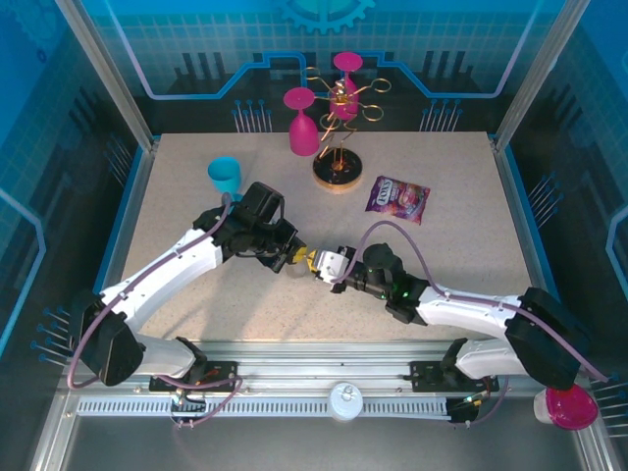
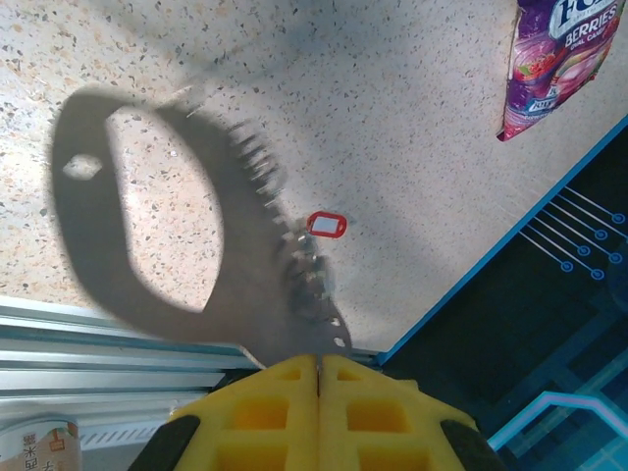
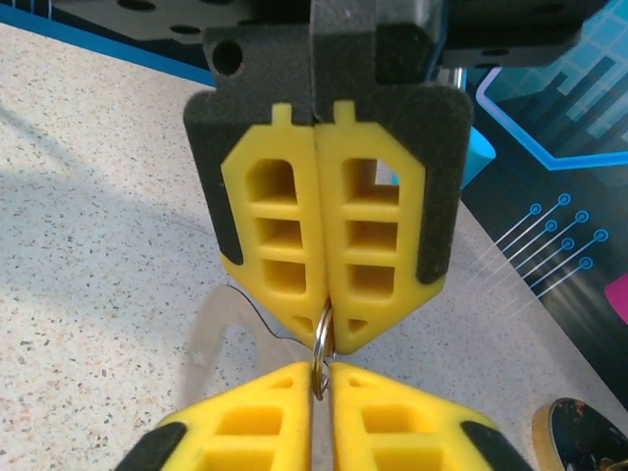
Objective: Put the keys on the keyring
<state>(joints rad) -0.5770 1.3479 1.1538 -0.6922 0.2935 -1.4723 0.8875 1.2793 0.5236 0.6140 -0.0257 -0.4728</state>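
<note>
My two grippers meet tip to tip at mid-table, the left gripper [image 1: 294, 258] facing the right gripper [image 1: 320, 265]. A silver ring [image 3: 320, 343] spans the small gap between them. My right gripper [image 3: 322, 378] is closing on its lower end, and the left gripper's fingers [image 3: 285, 226] pinch its upper end. In the left wrist view the left gripper [image 2: 319, 361] is shut. From its tips rises a blurred string of small rings [image 2: 314, 285] joined to the dark grey keyring [image 2: 231, 235]. The red tag of the keys [image 2: 326, 225] sits beside that string.
A teal cup [image 1: 225, 177] stands at the back left. A gold wire rack [image 1: 339, 172] with pink cups [image 1: 301, 123] stands at the back centre. A purple snack packet [image 1: 398, 199] lies right of it. Another pink cup [image 1: 569, 407] sits off the table, front right.
</note>
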